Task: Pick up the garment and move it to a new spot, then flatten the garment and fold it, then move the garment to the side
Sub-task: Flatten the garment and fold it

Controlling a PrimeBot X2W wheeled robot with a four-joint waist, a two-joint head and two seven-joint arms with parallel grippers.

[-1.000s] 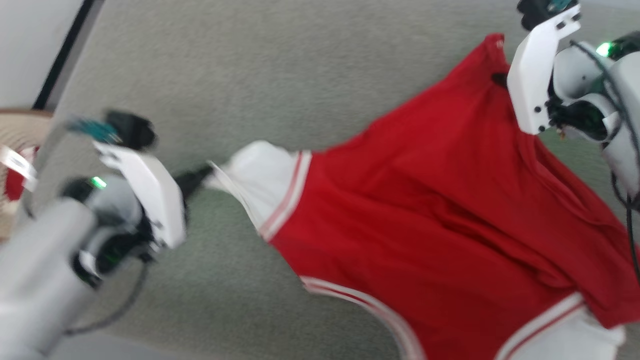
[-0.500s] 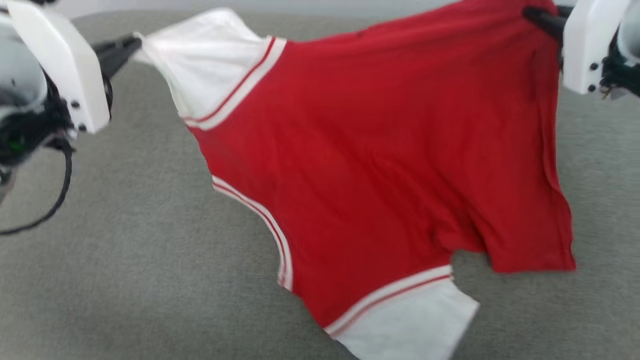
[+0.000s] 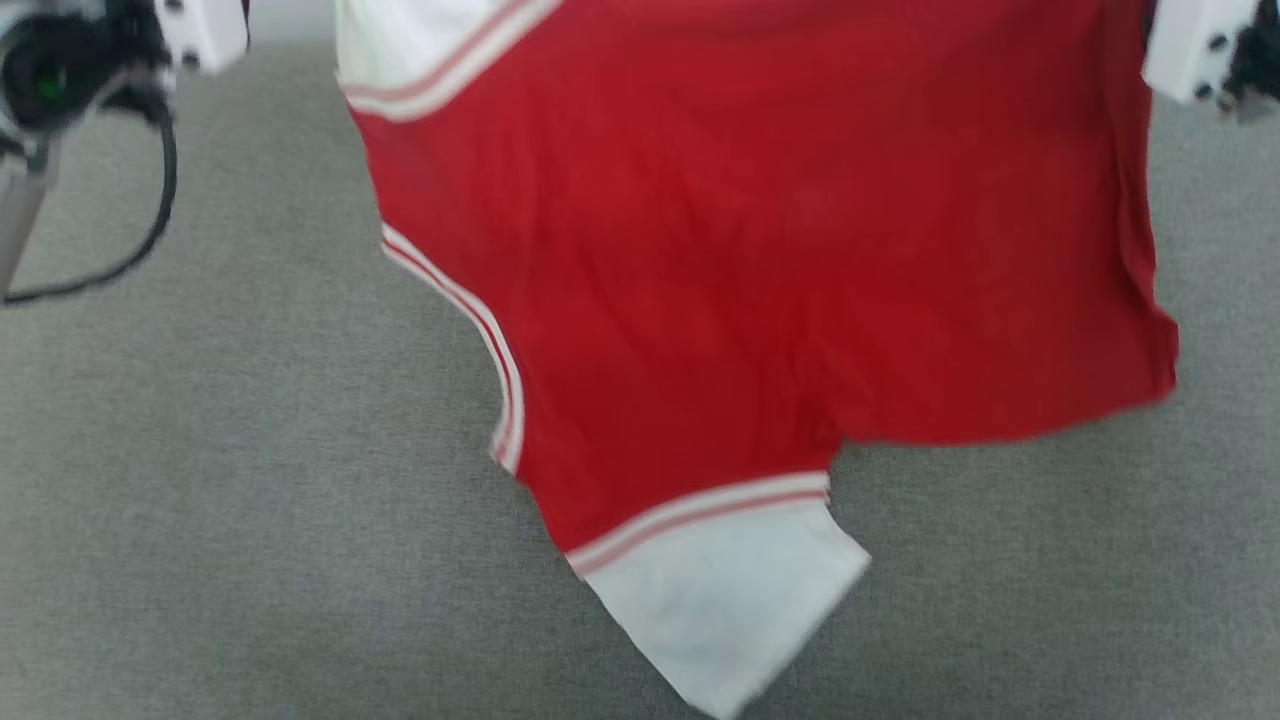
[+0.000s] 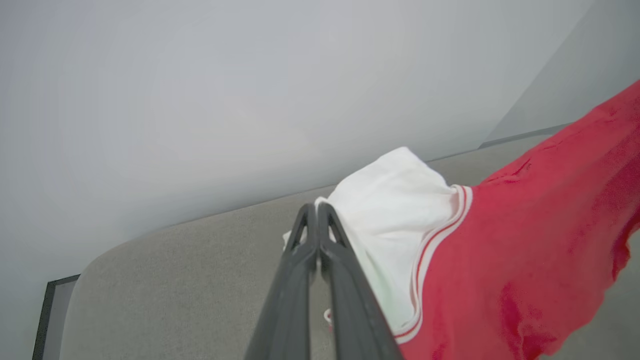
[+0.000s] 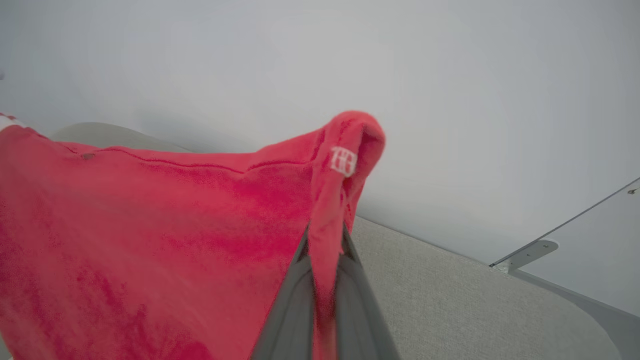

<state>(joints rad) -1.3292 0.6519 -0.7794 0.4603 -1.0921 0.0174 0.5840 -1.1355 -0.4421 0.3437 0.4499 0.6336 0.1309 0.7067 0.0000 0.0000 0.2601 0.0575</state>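
A grey padded surface [image 3: 200, 500] is spreading out beneath the garment [image 3: 760, 250], which is hanging in the air, stretched sideways between the robot's two arms with a plain red side facing the head camera. The spread looks meant to open the shirt out before it is laid at a new spot for flattening. One white sleeve [image 3: 720, 620] is dangling lowest, over the surface; blur is hiding whether it is touching. The left fingers [image 4: 313, 250] are pressing fully together on the edge of the other sleeve [image 4: 390, 215]. The right fingers [image 5: 354, 270] are clamping a red hem corner [image 5: 345, 140], beside a small white tag [image 5: 343, 161].
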